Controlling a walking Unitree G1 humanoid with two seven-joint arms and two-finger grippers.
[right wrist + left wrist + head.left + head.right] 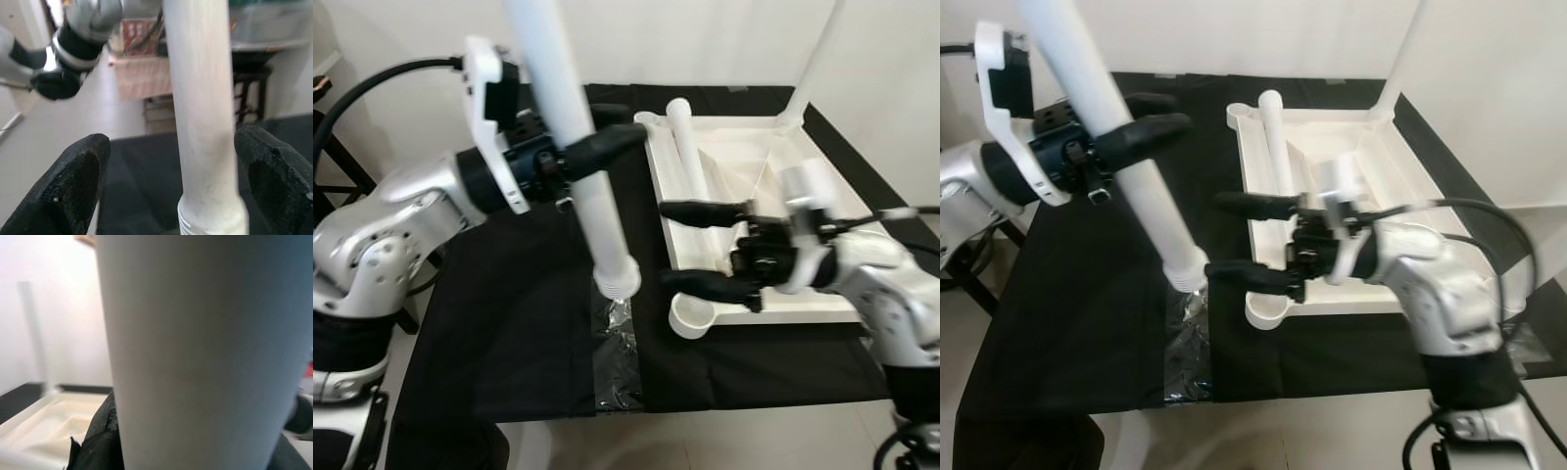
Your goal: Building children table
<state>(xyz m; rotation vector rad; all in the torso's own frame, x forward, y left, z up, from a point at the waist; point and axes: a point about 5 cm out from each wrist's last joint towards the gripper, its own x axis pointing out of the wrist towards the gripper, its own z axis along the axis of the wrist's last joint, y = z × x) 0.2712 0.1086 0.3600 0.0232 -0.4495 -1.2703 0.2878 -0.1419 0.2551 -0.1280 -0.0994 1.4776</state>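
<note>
You are holding a white table leg [578,147] in the left gripper [582,157], fingers clamped around its shaft, leg tilted with its threaded end [617,277] hanging just above the black cloth [509,313] and a crinkled plastic wrapper [612,343]. Your right gripper [705,250] is spread wide, empty, hovering over the near corner socket [690,315] of the upturned white tabletop [744,186], facing the leg's lower end. A second leg [685,147] is lying in the tabletop; another [813,69] is standing at the far corner. Risks, as I judge them: the leg is tilting, so threading it into the socket could cross-thread; a one-point grip high on the shaft could let it swing or slip; the tabletop could slide on the cloth.
</note>
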